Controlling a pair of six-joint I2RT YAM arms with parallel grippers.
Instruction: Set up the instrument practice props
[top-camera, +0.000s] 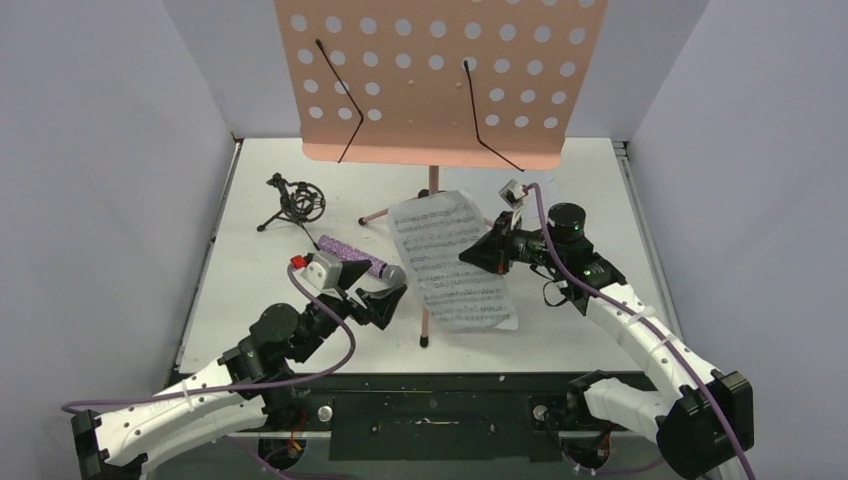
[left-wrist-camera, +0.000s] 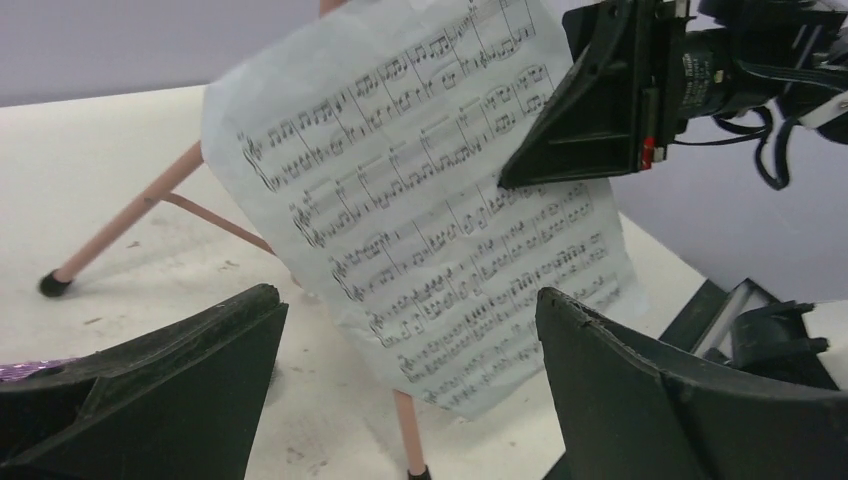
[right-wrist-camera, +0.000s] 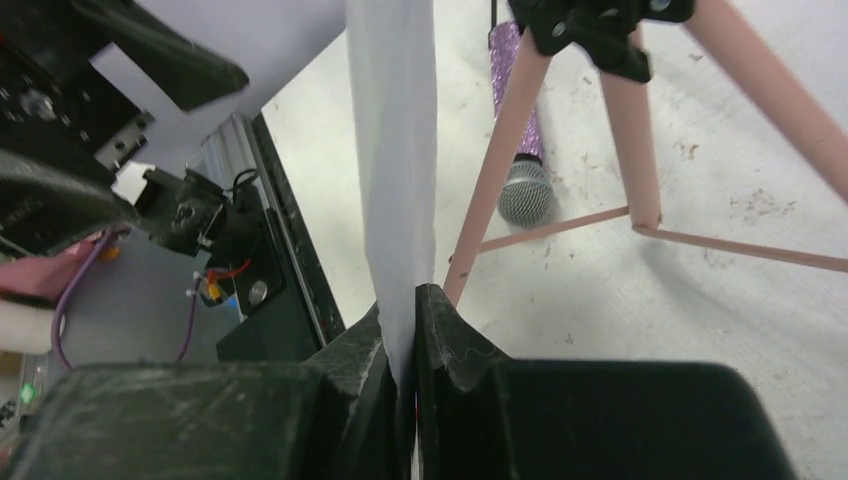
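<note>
The right pincer (right-wrist-camera: 405, 318) pinches one edge of the music sheet (top-camera: 452, 268), held in the air in front of the pink stand (top-camera: 430, 80). The left pincer (top-camera: 388, 298) gapes wide, empty. Best raise the sheet slowly, unbent, and seat its lower edge on the stand's ledge.

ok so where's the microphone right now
In the top view the microphone lies flat on the table left of centre, between the black mic holder and the sheet-music page held by the right pincer.
</note>
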